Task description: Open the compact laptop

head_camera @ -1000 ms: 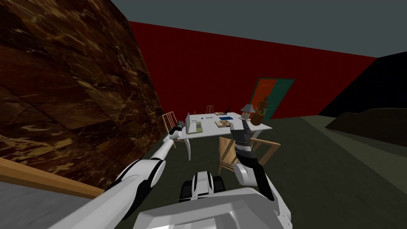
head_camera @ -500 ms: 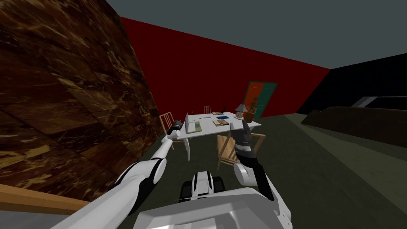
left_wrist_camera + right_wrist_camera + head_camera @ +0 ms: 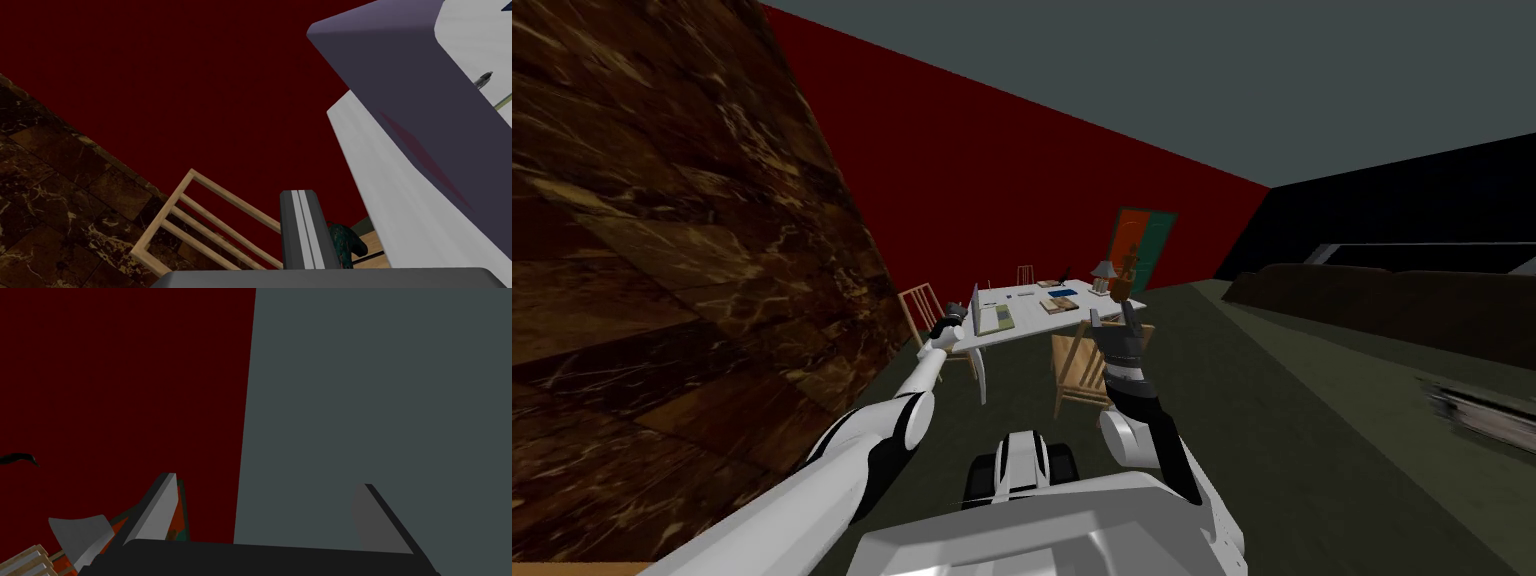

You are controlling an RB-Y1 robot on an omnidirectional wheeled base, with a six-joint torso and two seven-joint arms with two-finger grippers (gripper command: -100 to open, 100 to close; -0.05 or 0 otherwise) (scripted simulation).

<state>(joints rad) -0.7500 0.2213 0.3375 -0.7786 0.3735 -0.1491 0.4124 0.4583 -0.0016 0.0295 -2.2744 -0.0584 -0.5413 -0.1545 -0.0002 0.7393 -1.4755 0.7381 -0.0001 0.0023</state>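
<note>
Small compact laptop with a grey lid and a greenish deck (image 3: 984, 312) at the near left corner of the white table (image 3: 1077, 312), lid already standing about upright; probably light, stiff and smooth, with hinge and screen the fragile parts; best taken at the lid's free top edge, the base apt to slide if pushed hard; left tool (image 3: 958, 319) clenched blade to blade on nothing, just left of the lid's back, near a pale wooden slat-back chair (image 3: 917, 300); right tool (image 3: 1114, 318) released, raised at the table's near right side, touching nothing; small flat things farther along the table, too small to tell any container or contents.
</note>
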